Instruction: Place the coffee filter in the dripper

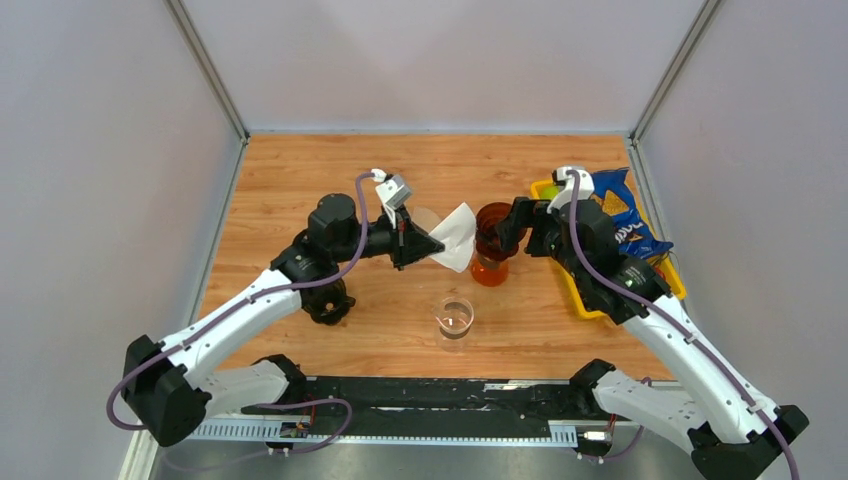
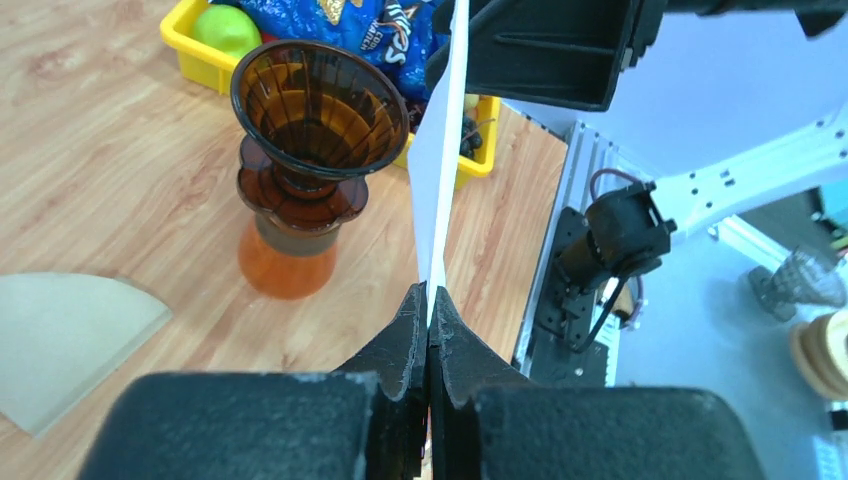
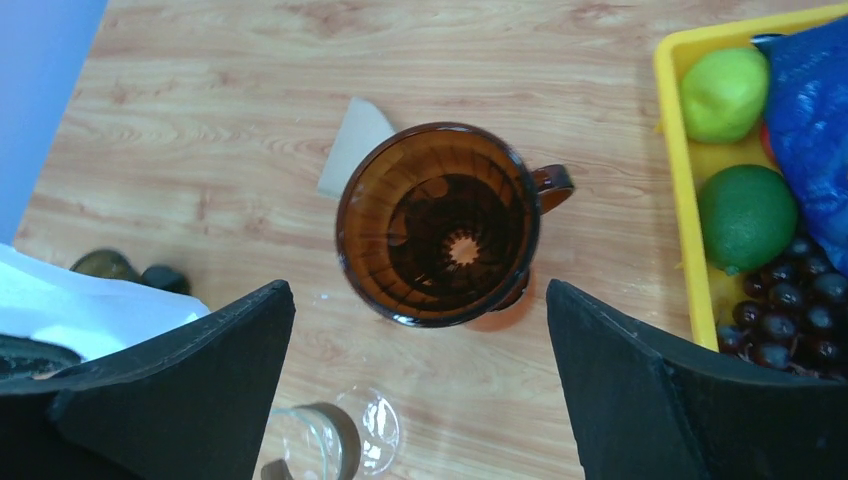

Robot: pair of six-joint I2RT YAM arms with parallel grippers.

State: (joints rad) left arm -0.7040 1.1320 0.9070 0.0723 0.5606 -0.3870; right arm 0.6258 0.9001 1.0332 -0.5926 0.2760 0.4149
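My left gripper (image 1: 425, 243) is shut on a white paper coffee filter (image 1: 455, 238) and holds it above the table, just left of the dripper. In the left wrist view the filter (image 2: 440, 160) runs edge-on up from the closed fingertips of that gripper (image 2: 428, 295). The brown translucent dripper (image 1: 492, 240) stands upright on an orange glass server, and nothing shows inside it (image 3: 440, 225). It also shows in the left wrist view (image 2: 318, 110). My right gripper (image 1: 505, 228) is open and empty, hovering above the dripper with its jaws wide apart (image 3: 418, 290). The filter's edge shows at lower left of the right wrist view (image 3: 80, 305).
A second, tan filter (image 1: 425, 218) lies flat on the table behind the dripper (image 3: 352, 145). A clear glass beaker (image 1: 454, 318) stands nearer the arms. A yellow tray (image 1: 580, 290) at right holds limes (image 3: 745, 215), dark grapes and a blue snack bag (image 1: 625, 215).
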